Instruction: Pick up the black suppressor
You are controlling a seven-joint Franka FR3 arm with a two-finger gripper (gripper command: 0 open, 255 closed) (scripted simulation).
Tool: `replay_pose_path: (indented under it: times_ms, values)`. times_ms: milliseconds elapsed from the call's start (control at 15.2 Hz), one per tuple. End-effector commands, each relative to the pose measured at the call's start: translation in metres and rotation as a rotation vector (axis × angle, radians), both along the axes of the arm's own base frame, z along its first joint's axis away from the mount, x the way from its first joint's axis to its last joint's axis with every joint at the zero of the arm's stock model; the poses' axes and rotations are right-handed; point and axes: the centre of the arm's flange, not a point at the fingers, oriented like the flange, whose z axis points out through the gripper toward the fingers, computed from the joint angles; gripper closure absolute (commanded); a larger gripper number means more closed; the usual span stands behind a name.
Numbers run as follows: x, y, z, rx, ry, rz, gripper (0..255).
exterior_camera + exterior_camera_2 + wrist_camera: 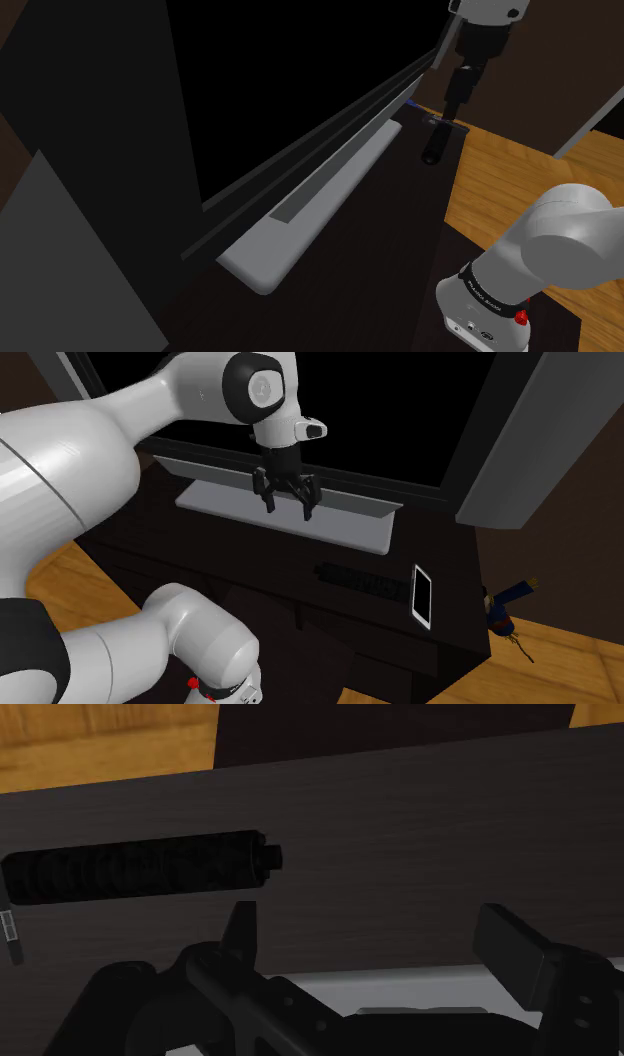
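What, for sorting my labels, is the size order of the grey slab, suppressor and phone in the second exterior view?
Largest to smallest:
1. grey slab, by far
2. suppressor
3. phone, shorter than the suppressor, though not by much

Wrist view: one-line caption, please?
Open gripper hovers over a dark cabinet top, the black suppressor lying flat nearby, untouched.

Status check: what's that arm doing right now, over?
End effector open, hovering. Black suppressor lying on dark table, untouched. White phone beside it, not blocking.
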Motion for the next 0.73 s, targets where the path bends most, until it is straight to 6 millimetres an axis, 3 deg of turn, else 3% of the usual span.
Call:
replay_pose_path:
  times_ms: [0,330,660]
  values:
    - [0.000,0.000,0.000,0.000,0.000,0.000,0]
    - [0.029,-0.051,-0.038,-0.001,-0.058,-0.365,0]
    - [0.041,-0.109,-0.074,-0.003,-0.116,-0.731,0]
